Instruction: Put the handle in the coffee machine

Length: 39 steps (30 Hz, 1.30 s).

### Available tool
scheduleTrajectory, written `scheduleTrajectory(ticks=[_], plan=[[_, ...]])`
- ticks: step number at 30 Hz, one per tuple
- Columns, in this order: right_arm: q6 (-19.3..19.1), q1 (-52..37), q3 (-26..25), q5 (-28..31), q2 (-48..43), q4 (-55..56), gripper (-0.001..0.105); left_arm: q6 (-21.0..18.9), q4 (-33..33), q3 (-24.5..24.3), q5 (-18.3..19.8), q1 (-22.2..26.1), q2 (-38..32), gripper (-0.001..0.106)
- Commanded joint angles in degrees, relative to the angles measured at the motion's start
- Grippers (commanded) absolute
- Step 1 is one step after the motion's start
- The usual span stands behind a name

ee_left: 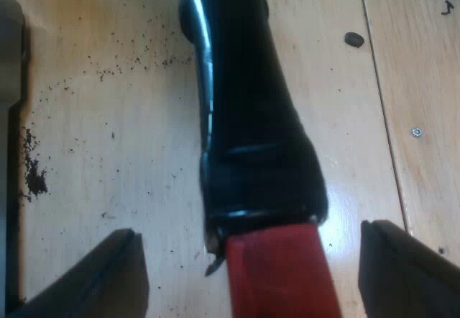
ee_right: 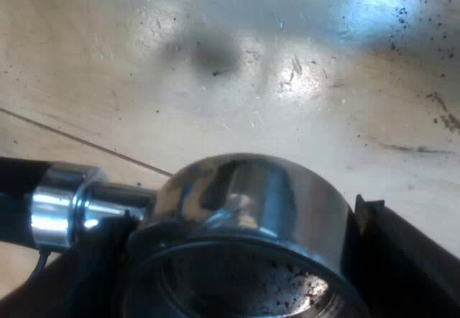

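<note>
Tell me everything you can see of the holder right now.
The holder is a shiny metal basket with dark coffee specks inside, joined by a chrome collar to a glossy black handle with a red end. It is held over the wooden table. The right tool appears shut on the basket. The left tool is open, its fingers on either side of the red end, not touching it.

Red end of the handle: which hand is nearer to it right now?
Left. The left hand straddles the red end, fingers open with a gap on each side. The right hand is at the far end, closed on the metal basket.
</note>
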Motion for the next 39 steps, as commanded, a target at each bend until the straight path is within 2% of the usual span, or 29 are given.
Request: scheduleTrajectory(ticks=[1, 4, 9, 14, 16, 20, 21, 27, 31, 34, 36, 37, 39], plan=[[0.22, -0.19, -0.98, -1.73, -0.31, -0.35, 0.0, 0.12, 0.64, -0.19, -0.68, -0.22, -0.2, 0.062], [0.75, -0.19, -0.98, -1.73, -0.31, -0.35, 0.0, 0.48, 0.79, -0.19, -0.93, -0.22, -0.2, 0.061], [1.06, -0.19, -0.98, -1.93, -0.31, -0.35, 0.0, 0.47, 0.59, -0.19, -0.93, -0.22, -0.2, 0.042], [1.52, -0.19, -0.98, -1.93, -0.31, -0.35, 0.0, 0.98, 0.52, -0.19, -0.93, -0.22, -0.2, 0.041], [1.5, -0.19, -0.98, -1.93, -0.31, -0.35, 0.0, 1.29, 0.36, -0.19, -0.93, -0.22, -0.2, 0.037], [1.5, -0.19, -0.98, -1.69, -0.31, -0.35, 0.0, 2.08, 0.24, -0.19, -0.93, -0.22, -0.2, 0.004], [1.5, -0.19, -0.98, -1.35, -0.31, -0.35, 0.0, 3.12, 0.4, -0.19, -0.93, -0.22, -0.2, 0.0], [1.5, -0.19, -0.98, 2.83, -0.31, -0.35, 0.0, 3.42, 0.46, -0.19, -0.53, -0.22, -0.2, 0.0], [1.5, -0.19, -0.98, 3.06, -0.31, -0.35, 0.002, 3.42, 0.46, -0.19, -0.55, -0.22, -0.2, 0.0], [1.5, -0.19, -0.98, 3.06, -0.31, -0.35, 0.02, 3.42, 0.46, -0.19, -0.43, -0.22, -0.2, 0.0], [1.5, -0.19, -0.98, 3.06, -0.31, -0.35, 0.042, 3.42, 0.46, -0.19, 0.03, -0.22, -0.2, 0.0], [1.5, -0.19, -0.98, 3.06, -0.31, -0.35, 0.049, 3.42, 0.46, -0.19, 0.39, -0.22, -0.2, 0.0], [1.5, -0.19, -0.98, 3.06, -0.31, -0.5, 0.073, 3.42, 0.46, -0.19, 0.73, -0.22, -0.2, 0.0]])
